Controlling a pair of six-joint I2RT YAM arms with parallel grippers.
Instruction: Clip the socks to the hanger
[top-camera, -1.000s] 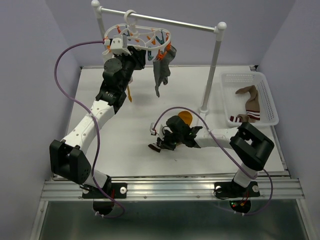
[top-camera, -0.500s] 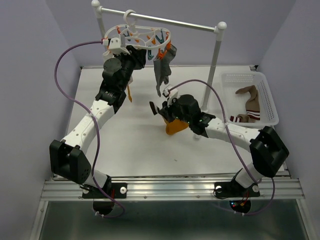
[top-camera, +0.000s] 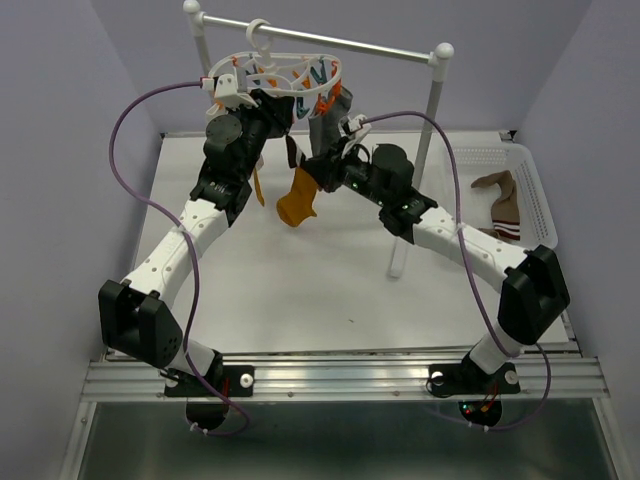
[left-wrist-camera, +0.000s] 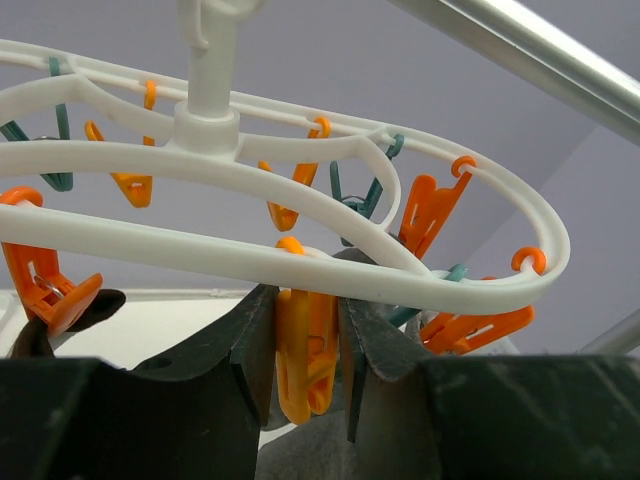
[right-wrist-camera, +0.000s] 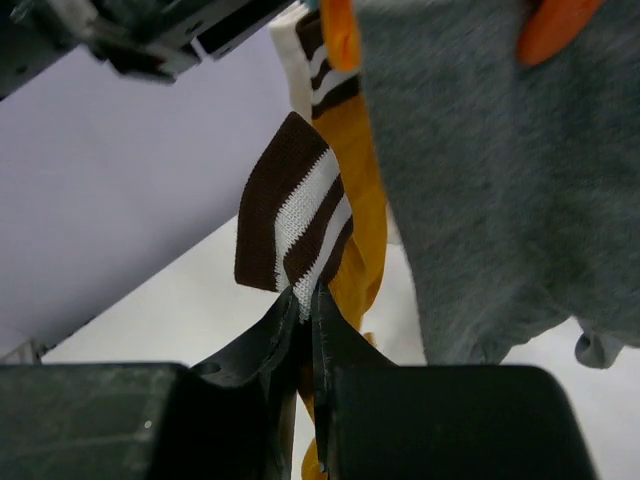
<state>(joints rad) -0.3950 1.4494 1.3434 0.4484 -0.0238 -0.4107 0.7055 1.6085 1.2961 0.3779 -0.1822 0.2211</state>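
The white oval hanger (top-camera: 285, 72) hangs by its hook from the rail, with orange and teal clips dangling. My left gripper (top-camera: 278, 103) is raised to its near rim. In the left wrist view its jaws (left-wrist-camera: 306, 300) are shut on an orange clip (left-wrist-camera: 305, 360) under the hanger's ring (left-wrist-camera: 300, 262). A grey sock (top-camera: 325, 130) hangs clipped on the hanger's right side. My right gripper (top-camera: 318, 168) is shut on the brown-and-white striped cuff (right-wrist-camera: 295, 225) of a mustard sock (top-camera: 296, 200), which dangles just below the hanger, left of the grey sock (right-wrist-camera: 480, 170).
The metal rail (top-camera: 330, 40) rests on white ball-topped posts; the right post (top-camera: 425, 140) stands behind my right arm. A white perforated basket (top-camera: 535, 180) at the right edge holds more socks (top-camera: 503, 205). Another mustard strip (top-camera: 258, 187) hangs behind my left arm.
My right arm has lifted the mustard sock off the table and carried it up and left to just under the hanger. The left arm has stayed on the clip.
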